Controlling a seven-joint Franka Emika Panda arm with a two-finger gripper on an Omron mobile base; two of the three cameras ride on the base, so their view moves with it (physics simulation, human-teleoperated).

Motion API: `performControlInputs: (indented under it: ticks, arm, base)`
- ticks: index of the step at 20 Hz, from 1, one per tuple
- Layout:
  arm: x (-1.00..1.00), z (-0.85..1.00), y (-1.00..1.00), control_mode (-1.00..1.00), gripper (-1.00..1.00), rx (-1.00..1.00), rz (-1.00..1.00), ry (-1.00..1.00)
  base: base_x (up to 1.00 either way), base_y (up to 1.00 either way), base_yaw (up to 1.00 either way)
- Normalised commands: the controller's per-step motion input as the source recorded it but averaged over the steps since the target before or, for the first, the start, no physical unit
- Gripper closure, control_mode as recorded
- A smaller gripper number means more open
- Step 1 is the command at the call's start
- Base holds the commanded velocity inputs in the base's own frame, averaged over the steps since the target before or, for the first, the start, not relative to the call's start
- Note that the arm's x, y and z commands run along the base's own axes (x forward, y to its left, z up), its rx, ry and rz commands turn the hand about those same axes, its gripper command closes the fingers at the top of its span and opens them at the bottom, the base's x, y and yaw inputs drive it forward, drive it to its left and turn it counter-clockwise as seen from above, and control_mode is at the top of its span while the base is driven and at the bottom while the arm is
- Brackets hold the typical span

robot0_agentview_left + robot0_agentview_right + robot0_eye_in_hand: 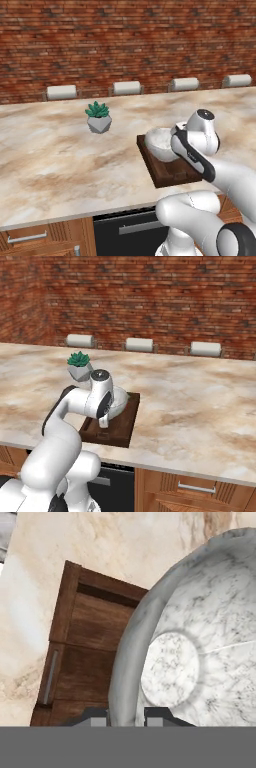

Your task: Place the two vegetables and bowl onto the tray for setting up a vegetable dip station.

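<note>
Gripping the marbled grey-white bowl (200,642) (rim pinched) over the tray (85,637).

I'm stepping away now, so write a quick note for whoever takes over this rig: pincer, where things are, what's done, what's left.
Pincer: shut on the bowl's rim.
Bowl: over the tray, which sits near the counter's front edge; whether it rests on the wood, I can't tell.
Cucumber: on the tray, behind the bowl. Carrot: not spotted from here.
Done: bowl brought to the tray.
Left: release the bowl, then find the carrot and load it if needed.
</note>
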Motion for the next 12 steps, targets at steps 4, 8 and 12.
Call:
performControlInputs:
  ticks: [4, 8, 12]
  arm:
    - [0.0, -0.31, 0.0, -1.0, 1.0, 0.0, 0.07, 0.0]
    - [0.03, -0.25, 0.0, -1.0, 1.0, 0.0, 0.06, 0.0]
    - [0.13, -0.18, -0.01, -1.0, 1.0, 0.0, 0.02, 0.0]
  base:
    - [0.0, 0.0, 0.0]
    - [0.0, 0.0, 0.0]
    - [0.0, 0.0, 0.0]
